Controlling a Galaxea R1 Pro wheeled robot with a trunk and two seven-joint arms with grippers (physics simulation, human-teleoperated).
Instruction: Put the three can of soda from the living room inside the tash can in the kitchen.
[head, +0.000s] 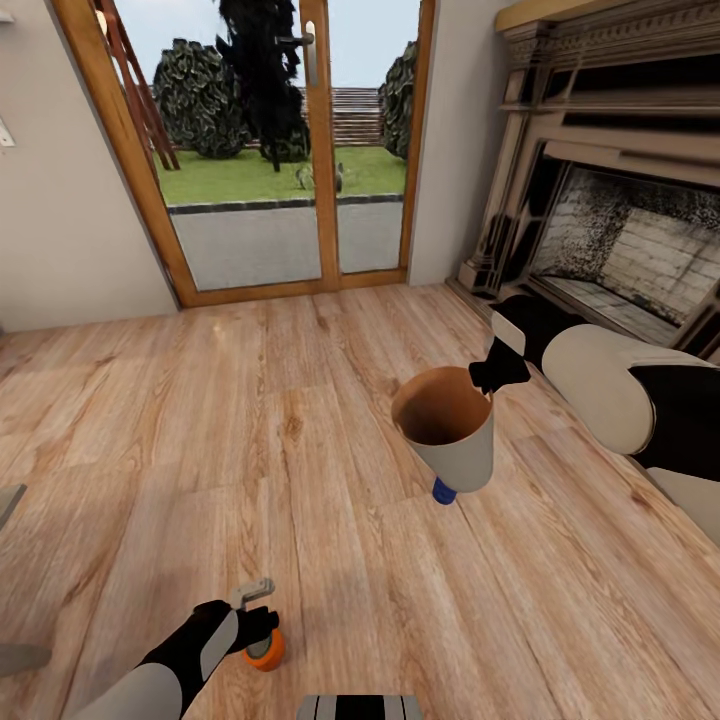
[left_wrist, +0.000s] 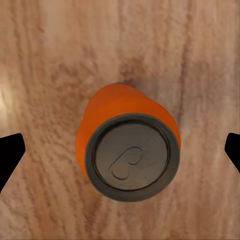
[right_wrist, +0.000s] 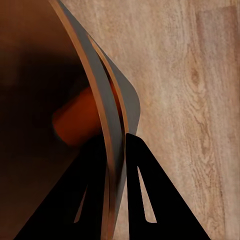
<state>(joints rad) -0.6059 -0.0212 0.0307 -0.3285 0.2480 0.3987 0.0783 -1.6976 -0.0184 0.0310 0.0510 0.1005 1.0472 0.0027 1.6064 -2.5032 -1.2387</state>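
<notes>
Low over the wood floor (head: 250, 440), the left arm reaches forward and down; its left gripper (head: 262, 625) hangs above an upright orange can (left_wrist: 127, 150), fingers spread wide to either side without contact. The right arm extends across, its right gripper (head: 497, 372) pinched on the rim of the trash can (head: 465, 455), held tilted. A blue can (head: 443, 491) shows just beneath it. Another orange can (right_wrist: 75, 120) lies inside.
</notes>
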